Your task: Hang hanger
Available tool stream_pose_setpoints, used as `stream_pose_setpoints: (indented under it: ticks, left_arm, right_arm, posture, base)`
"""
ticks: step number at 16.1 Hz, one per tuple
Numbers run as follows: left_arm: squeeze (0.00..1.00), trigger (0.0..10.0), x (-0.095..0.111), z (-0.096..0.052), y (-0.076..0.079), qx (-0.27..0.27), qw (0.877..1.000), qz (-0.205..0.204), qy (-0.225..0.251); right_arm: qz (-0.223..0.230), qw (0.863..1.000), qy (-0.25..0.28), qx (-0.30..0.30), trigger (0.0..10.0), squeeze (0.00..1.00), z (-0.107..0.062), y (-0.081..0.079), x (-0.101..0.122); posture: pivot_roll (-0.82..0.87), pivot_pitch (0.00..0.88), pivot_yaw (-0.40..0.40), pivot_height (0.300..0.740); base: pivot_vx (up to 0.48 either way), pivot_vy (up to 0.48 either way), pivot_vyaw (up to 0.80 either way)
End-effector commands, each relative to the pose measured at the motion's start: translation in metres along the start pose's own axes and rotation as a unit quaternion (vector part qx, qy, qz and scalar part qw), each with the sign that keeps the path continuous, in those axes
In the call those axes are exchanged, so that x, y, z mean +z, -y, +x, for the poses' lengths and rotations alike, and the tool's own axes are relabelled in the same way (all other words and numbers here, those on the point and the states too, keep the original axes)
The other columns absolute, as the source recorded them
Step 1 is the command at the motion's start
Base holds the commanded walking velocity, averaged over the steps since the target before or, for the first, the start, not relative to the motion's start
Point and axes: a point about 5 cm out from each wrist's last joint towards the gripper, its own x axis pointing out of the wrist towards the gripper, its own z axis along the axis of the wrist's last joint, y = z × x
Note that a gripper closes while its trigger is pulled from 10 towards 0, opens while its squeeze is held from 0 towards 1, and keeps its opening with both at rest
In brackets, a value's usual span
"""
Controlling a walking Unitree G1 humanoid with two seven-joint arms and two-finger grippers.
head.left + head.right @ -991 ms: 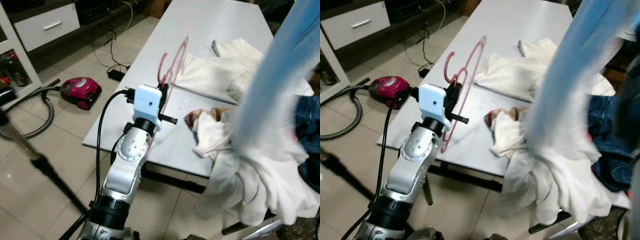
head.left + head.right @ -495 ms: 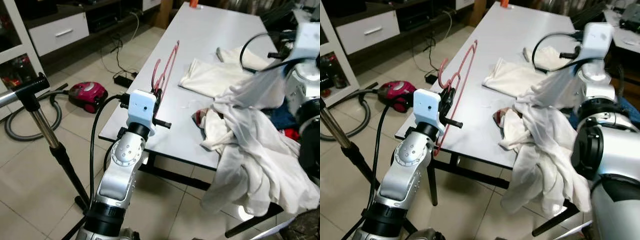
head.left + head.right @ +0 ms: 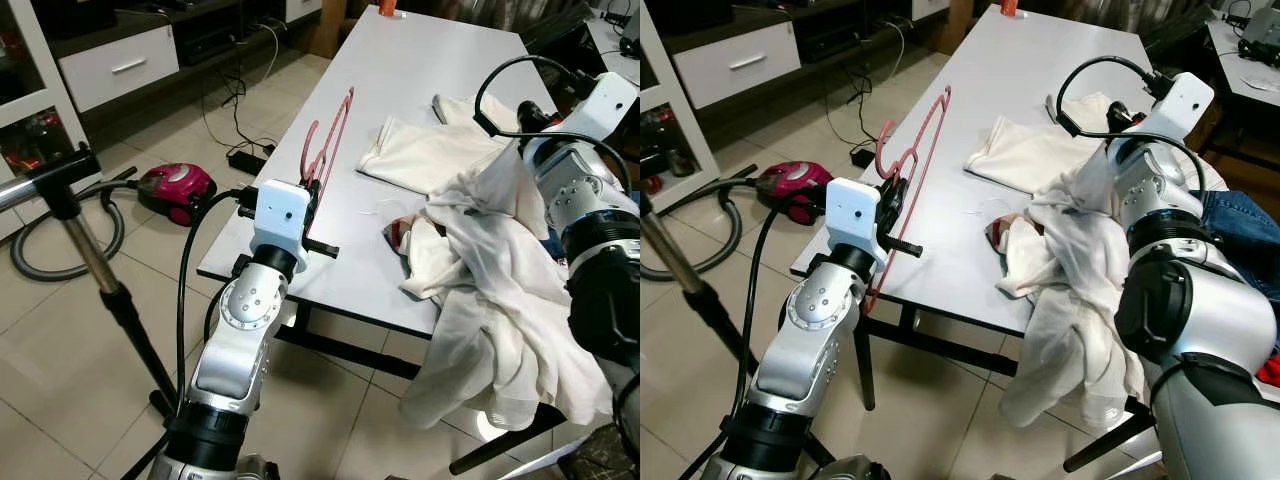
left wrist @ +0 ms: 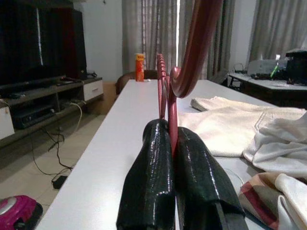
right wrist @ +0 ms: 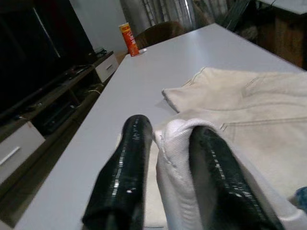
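Note:
A pink-red hanger (image 3: 335, 130) stands upright on edge over the near left side of the white table (image 3: 400, 60). My left gripper (image 4: 169, 129) is shut on its shoulder, with the hook (image 4: 192, 52) rising just beyond the fingers. To the right, my right gripper (image 5: 168, 132) is shut on a fold of a white garment (image 3: 500, 290). That garment drapes from the gripper over the table's near right corner and hangs toward the floor.
A cream garment (image 3: 430, 155) lies flat on the table, with blue jeans (image 3: 1240, 230) at the right edge. A metal stand pole (image 3: 60, 180) rises at my left. A pink vacuum cleaner (image 3: 180, 190), its hose and cables lie on the tiled floor. An orange bottle (image 3: 386, 10) stands at the table's far end.
The camera has tilted up and steadied. My right arm has swung in from the right with the white garment and settled over the table. The left gripper keeps the hanger as before.

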Motion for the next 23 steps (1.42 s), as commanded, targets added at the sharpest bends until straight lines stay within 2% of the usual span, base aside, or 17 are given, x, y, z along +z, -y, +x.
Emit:
stream_pose_setpoints:
  ticks: [1, 2, 6, 9, 11, 12, 13, 14, 15, 18, 19, 20, 21, 22, 23]
  left_arm:
    - [0.00, 10.0, 0.003, 0.004, 0.002, -0.005, 1.000, 0.004, 0.002]
    - [0.00, 10.0, 0.003, 0.004, 0.002, -0.005, 1.000, 0.004, 0.001]
    - [0.00, 10.0, 0.001, 0.003, 0.001, -0.009, 1.000, 0.007, -0.005]
    - [0.00, 10.0, -0.001, 0.001, 0.000, -0.015, 1.000, 0.009, -0.010]
    - [0.00, 10.0, -0.003, -0.003, 0.000, -0.026, 1.000, 0.003, -0.017]
    - [0.00, 10.0, -0.003, -0.003, 0.000, -0.026, 0.999, 0.001, -0.018]
    - [0.00, 10.0, -0.005, -0.003, 0.000, -0.029, 0.999, -0.003, -0.022]
    - [0.00, 10.0, -0.006, -0.002, 0.001, -0.034, 0.999, -0.007, -0.025]
    - [0.00, 10.0, -0.006, -0.001, 0.004, -0.044, 0.999, -0.010, -0.026]
    - [0.00, 10.0, -0.007, 0.000, 0.007, -0.064, 0.997, -0.019, -0.031]
    - [0.00, 10.0, -0.008, 0.000, 0.006, -0.066, 0.997, -0.010, -0.032]
    - [0.00, 10.0, -0.011, 0.000, 0.003, -0.059, 0.998, -0.004, -0.038]
    - [0.00, 10.0, -0.013, 0.000, 0.001, -0.052, 0.998, 0.000, -0.037]
    - [0.00, 10.0, -0.013, -0.001, -0.001, -0.044, 0.998, 0.000, -0.035]
    - [0.00, 10.0, -0.017, -0.009, -0.014, 0.001, 0.999, -0.014, -0.032]
  right_arm:
    - [0.025, 0.999, 0.000, 0.020, 10.0, 1.00, 0.002, -0.012, 0.007]
    - [0.018, 1.000, -0.006, 0.024, 10.0, 1.00, 0.002, -0.014, 0.006]
    - [0.000, 0.995, -0.079, 0.064, 10.0, 1.00, -0.001, -0.035, -0.029]
    - [-0.053, 0.991, -0.095, 0.083, 10.0, 1.00, -0.015, -0.039, -0.045]
    - [-0.086, 0.985, -0.131, 0.077, 10.0, 1.00, -0.055, -0.029, -0.062]
    - [-0.088, 0.984, -0.136, 0.073, 10.0, 1.00, -0.061, -0.026, -0.064]
    - [-0.023, 0.988, -0.147, 0.037, 10.0, 1.00, -0.075, -0.022, -0.061]
    - [0.044, 0.989, -0.137, 0.024, 10.0, 1.00, -0.076, -0.025, -0.054]
    - [0.085, 0.989, -0.122, 0.025, 10.0, 1.00, -0.077, -0.029, -0.047]
    - [0.023, 0.992, -0.126, 0.016, 10.0, 1.00, -0.094, -0.021, -0.041]
    - [-0.019, 0.993, -0.115, 0.002, 10.0, 1.00, -0.096, -0.009, -0.038]
    - [-0.214, 0.977, -0.023, -0.013, 10.0, 1.00, -0.095, 0.007, -0.031]
    - [-0.281, 0.959, 0.022, -0.030, 10.0, 0.44, -0.097, 0.016, -0.033]
    - [-0.297, 0.953, 0.050, -0.046, 10.0, 0.00, -0.099, 0.021, -0.032]
    - [-0.345, 0.932, 0.102, -0.045, 10.0, 0.00, -0.117, 0.023, -0.049]
  posture:
    - [0.07, 0.000, -0.051, 0.740]
    - [0.07, 0.000, -0.049, 0.740]
    - [0.06, 0.000, -0.049, 0.740]
    - [0.06, 0.000, -0.056, 0.740]
    - [0.04, 0.000, -0.067, 0.740]
    - [0.04, 0.000, -0.067, 0.740]
    - [0.04, 0.000, -0.067, 0.740]
    - [0.02, 0.000, -0.063, 0.740]
    - [0.02, 0.000, -0.063, 0.740]
    - [0.00, 0.000, -0.043, 0.740]
    - [-0.01, 0.000, -0.037, 0.740]
    - [-0.01, 0.000, -0.032, 0.740]
    - [-0.01, 0.000, -0.032, 0.740]
    - [-0.01, 0.000, -0.026, 0.740]
    - [-0.01, 0.000, -0.017, 0.740]
  base:
    - [0.000, 0.000, 0.00]
    - [0.000, 0.000, 0.00]
    - [0.000, 0.000, 0.00]
    - [0.000, 0.000, 0.00]
    - [0.000, 0.000, 0.00]
    - [0.000, 0.000, 0.00]
    - [0.000, 0.000, 0.00]
    - [0.000, 0.000, 0.00]
    - [0.000, 0.000, 0.00]
    - [0.000, 0.000, 0.00]
    - [0.000, 0.000, 0.00]
    - [0.000, 0.000, 0.00]
    - [0.000, 0.000, 0.00]
    - [0.000, 0.000, 0.00]
    - [0.000, 0.000, 0.00]
